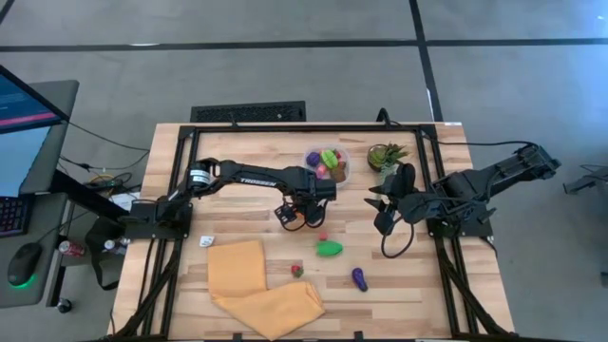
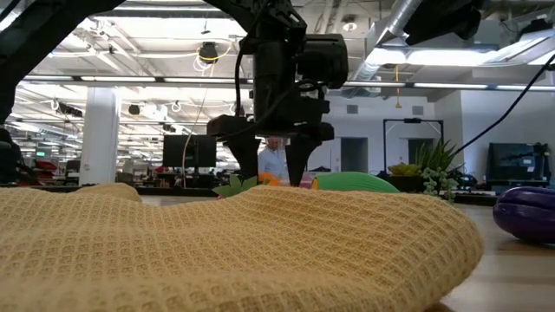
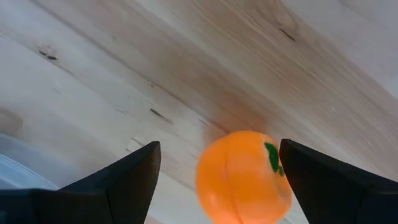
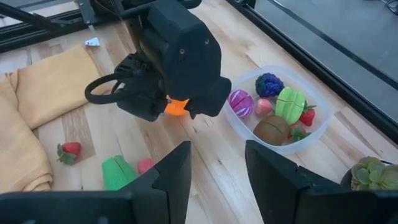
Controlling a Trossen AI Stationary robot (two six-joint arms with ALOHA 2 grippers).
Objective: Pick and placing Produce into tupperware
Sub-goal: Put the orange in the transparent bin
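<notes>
2 spread fingers of the left pincer [image 3: 214,180] flank a round orange fruit [image 3: 242,177], stem sideways.

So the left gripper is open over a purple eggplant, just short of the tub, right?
Not quite. The left gripper is open, just short of the tub, but the piece between its fingers is an orange toy fruit, not the purple eggplant. The left wrist view shows it.

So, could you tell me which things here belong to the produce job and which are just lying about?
Job: tupperware; orange between the open left gripper; green piece; purple piece; strawberry.
Lying about: yellow cloth; potted plant.
</notes>
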